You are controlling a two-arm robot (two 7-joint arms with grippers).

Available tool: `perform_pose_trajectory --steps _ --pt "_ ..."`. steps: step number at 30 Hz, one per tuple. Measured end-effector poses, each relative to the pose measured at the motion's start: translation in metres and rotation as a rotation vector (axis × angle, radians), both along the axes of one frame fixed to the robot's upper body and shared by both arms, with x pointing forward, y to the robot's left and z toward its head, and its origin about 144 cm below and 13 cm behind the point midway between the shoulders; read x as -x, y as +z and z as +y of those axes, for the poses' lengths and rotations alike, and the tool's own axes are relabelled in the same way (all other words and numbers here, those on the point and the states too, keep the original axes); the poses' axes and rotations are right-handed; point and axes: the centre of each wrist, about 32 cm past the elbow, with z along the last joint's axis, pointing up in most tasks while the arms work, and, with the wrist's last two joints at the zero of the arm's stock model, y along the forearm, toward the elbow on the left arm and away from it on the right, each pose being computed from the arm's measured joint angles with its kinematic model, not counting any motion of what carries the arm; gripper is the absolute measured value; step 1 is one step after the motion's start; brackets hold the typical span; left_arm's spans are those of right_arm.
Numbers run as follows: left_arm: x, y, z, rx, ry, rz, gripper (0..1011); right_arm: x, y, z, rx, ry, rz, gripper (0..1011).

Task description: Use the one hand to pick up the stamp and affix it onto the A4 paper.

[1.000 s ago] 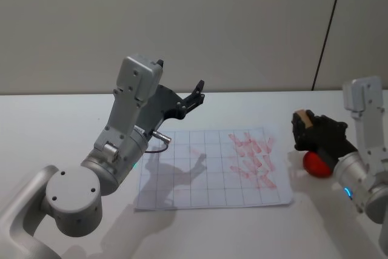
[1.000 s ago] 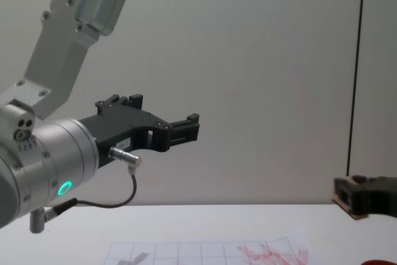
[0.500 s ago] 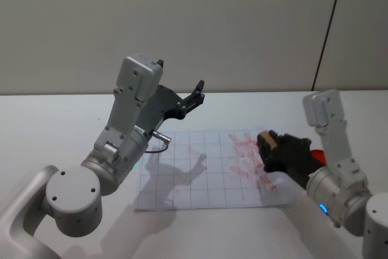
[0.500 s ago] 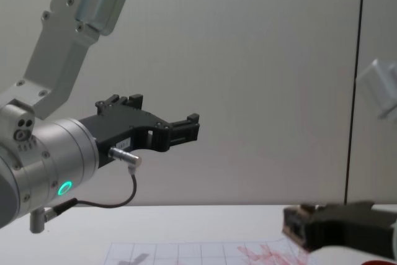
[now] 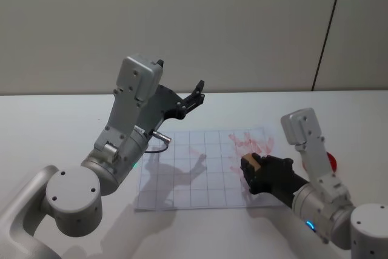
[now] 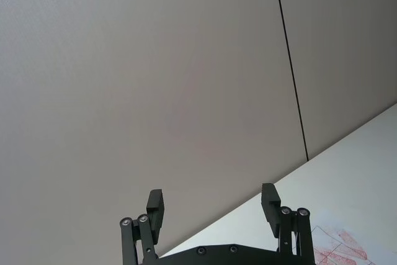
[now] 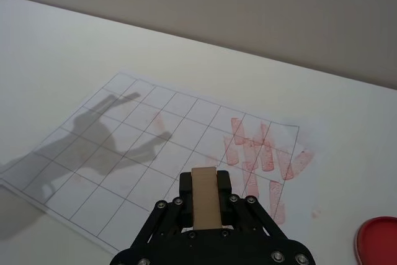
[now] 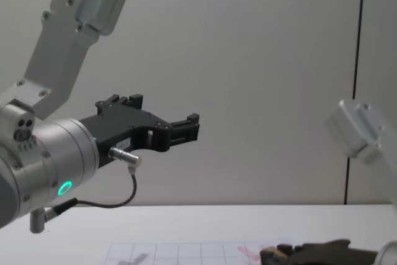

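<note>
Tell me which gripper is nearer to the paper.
Right. The right gripper, shut on the stamp, hangs low over the paper's red-marked part. The left gripper, open, is raised high above the table, toward the paper's far side.

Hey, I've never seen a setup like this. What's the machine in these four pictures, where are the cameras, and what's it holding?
It's a robot with two arms, each ending in a black two-fingered gripper. One picture looks down from its head, one looks across the table from its chest, and one camera sits on each wrist. On the white table lies a sheet of A4 paper with a grey grid and red ink marks, and beside it a red round object. The right gripper is shut on the stamp, a small wooden block, low over the paper's right side; whether it touches is unclear. The left gripper is raised, open and empty.
</note>
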Motion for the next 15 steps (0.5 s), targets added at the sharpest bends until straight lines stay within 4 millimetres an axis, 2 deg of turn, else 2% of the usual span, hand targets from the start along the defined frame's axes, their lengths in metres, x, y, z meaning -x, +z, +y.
perform_pose_trajectory --steps 15 --pt "0.000 0.000 0.000 0.000 0.000 0.000 1001 0.000 -0.019 0.005 0.020 0.036 0.040 216"
